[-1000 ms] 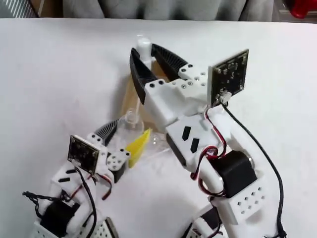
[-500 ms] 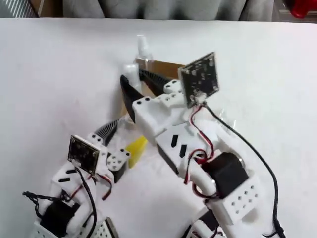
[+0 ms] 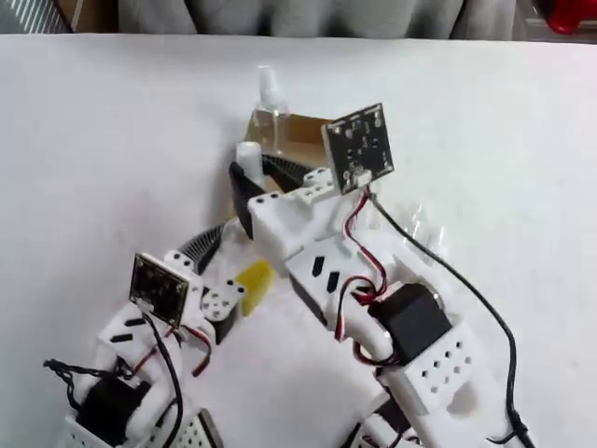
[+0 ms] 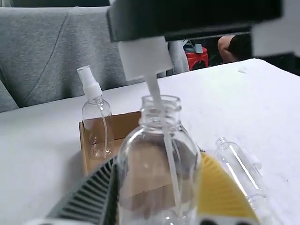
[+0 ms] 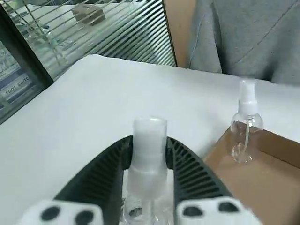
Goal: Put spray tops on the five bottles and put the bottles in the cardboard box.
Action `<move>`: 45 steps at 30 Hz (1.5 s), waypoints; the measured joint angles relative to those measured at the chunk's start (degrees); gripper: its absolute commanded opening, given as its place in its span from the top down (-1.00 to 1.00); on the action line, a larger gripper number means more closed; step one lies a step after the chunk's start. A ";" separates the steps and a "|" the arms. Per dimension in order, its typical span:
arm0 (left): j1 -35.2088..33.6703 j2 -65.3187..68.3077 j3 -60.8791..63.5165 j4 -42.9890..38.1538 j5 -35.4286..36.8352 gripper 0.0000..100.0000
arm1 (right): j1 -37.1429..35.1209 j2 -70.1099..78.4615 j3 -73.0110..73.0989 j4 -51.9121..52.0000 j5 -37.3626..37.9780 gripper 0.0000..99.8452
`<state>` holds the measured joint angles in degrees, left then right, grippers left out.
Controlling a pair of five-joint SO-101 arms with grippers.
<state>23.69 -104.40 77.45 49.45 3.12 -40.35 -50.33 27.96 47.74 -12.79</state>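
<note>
We see a clear open bottle (image 4: 157, 168) upright in the left gripper (image 4: 157, 206), with a white spray top (image 4: 143, 56) just above its neck in the right gripper (image 5: 148, 150), dip tube down inside. A capped bottle (image 4: 96, 117) stands in the brown cardboard box (image 4: 124, 129); an uncapped bottle (image 4: 236, 161) lies on its side near the held one

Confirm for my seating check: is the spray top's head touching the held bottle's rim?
Apart. The left wrist view shows bare tube between the spray top's head and the bottle's rim.

The cardboard box (image 3: 298, 131) lies mostly hidden beneath the right arm (image 3: 308, 224).
</note>
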 measured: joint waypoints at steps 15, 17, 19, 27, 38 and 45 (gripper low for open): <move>-0.18 -0.35 2.46 -2.73 -0.35 0.96 | -1.85 -15.82 12.48 0.70 -0.35 0.96; -0.26 -0.09 2.99 -3.34 -0.35 0.96 | -1.76 -17.32 13.98 0.62 -0.35 0.96; -0.44 -0.09 2.99 -3.43 -0.35 0.96 | -1.76 -18.20 15.21 0.09 -0.35 0.96; -0.53 0.00 3.08 -3.43 -0.35 0.96 | -1.76 -18.46 16.00 -1.76 -0.35 0.96; -1.85 0.00 3.08 -3.52 -0.09 0.96 | -2.11 -12.57 16.53 -5.89 -0.35 0.96; -2.20 0.00 3.08 -3.52 0.00 0.96 | -3.60 -11.52 16.44 -6.33 2.11 0.97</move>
<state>21.49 -104.40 80.53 45.93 3.12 -43.96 -61.85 44.40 41.41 -10.68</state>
